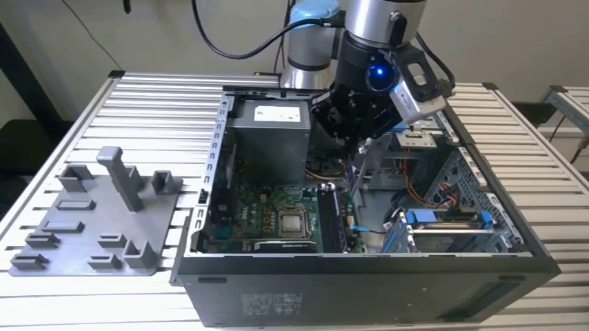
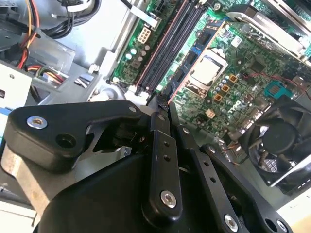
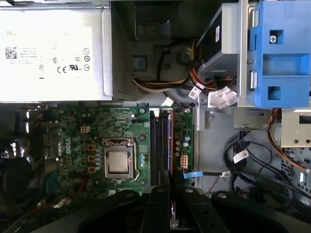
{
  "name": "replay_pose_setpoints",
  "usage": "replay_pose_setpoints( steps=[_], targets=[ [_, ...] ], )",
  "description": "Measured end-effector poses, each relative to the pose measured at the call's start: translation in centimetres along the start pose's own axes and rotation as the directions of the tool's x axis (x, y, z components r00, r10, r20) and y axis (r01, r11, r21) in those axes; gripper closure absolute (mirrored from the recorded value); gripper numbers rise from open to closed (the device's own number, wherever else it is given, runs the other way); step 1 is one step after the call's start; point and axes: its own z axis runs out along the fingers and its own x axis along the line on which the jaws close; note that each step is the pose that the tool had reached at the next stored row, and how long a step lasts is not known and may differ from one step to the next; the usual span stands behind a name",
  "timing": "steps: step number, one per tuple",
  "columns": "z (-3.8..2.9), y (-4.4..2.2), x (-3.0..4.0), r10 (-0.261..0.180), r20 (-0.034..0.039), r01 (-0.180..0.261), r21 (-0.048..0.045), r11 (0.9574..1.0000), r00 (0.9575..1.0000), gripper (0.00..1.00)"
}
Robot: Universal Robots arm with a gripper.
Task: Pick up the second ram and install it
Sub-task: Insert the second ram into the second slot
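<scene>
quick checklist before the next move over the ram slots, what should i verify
1. Hand over the open case: ok.
2. Hand roughly in line with the memory slots, by the first wrist view: ok.
3. Second ram held in the hand: cannot tell.
4. Slot latches open: cannot tell.
5. Blue cable beside the slots, clear of them: ok.
</scene>
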Motion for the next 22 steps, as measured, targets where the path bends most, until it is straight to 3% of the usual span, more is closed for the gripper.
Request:
replay_pose_setpoints(
  steps=[14,22],
  targets=[
    [2.37,-0.12,0.37,-0.013,0.0002,0.013,0.0002,0.9999,0.9999,0.86],
    [2.81,-0.38,0.40,-0.014,0.0002,0.014,0.0008,0.9999,0.9999,0.86]
  ],
)
